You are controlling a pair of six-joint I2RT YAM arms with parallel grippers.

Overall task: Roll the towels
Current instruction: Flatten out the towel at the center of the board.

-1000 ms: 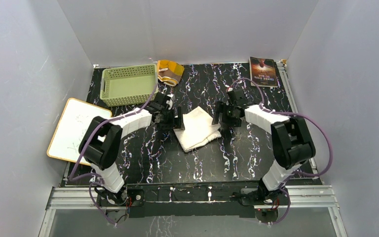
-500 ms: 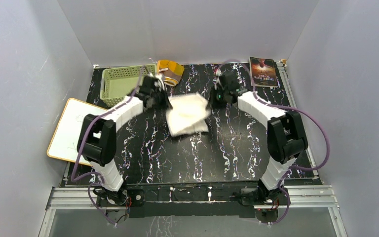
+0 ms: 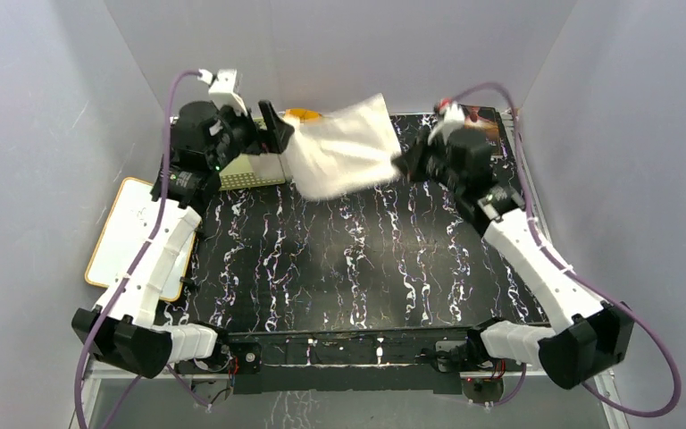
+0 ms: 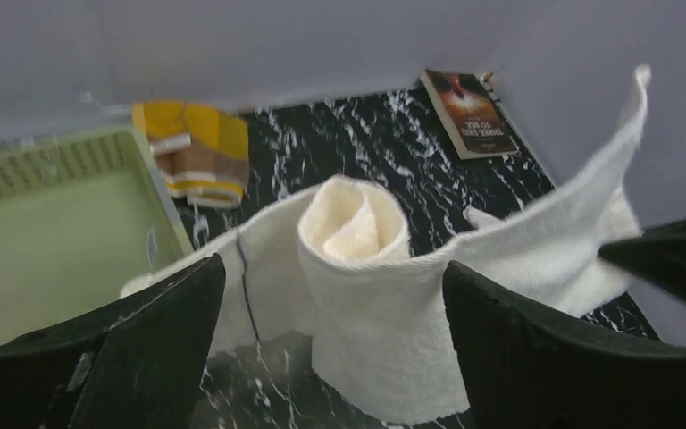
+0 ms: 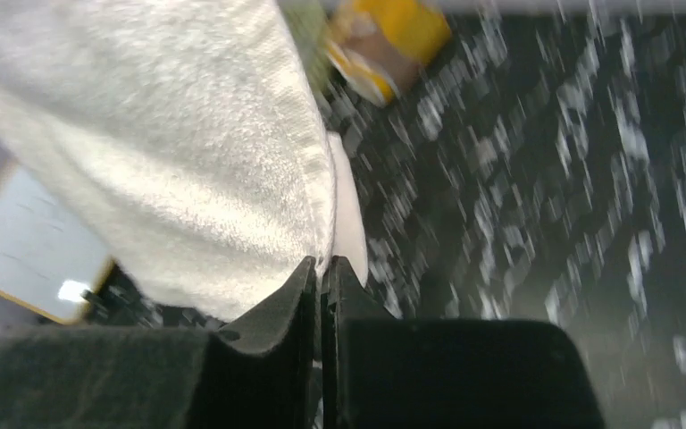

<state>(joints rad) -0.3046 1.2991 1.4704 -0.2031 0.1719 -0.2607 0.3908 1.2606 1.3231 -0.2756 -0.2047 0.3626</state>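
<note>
The white towel [image 3: 344, 147] hangs unfolded in the air above the back of the table, stretched between both raised arms. My right gripper [image 5: 322, 264] is shut on its edge, at the towel's right side [image 3: 404, 165]. At the towel's left side, my left gripper [image 3: 277, 134] stands open. In the left wrist view a curled fold of the white towel [image 4: 357, 268] hangs between the wide-apart fingers [image 4: 152, 331], touching neither that I can see. The brown and orange-yellow towel [image 4: 192, 147] lies folded at the back of the table, mostly hidden behind the white one in the top view.
A light green basket [image 4: 54, 232] sits at the back left, next to the patterned towel. A white board with a tan edge [image 3: 129, 232] lies at the table's left edge. A dark-covered book [image 4: 473, 112] rests in the back right corner. The table [image 3: 348, 268] is black marbled.
Both arms rose from the table and carried the white towel up and toward the back. The left gripper shut on it, then opened again; the right gripper shut and stays shut.
</note>
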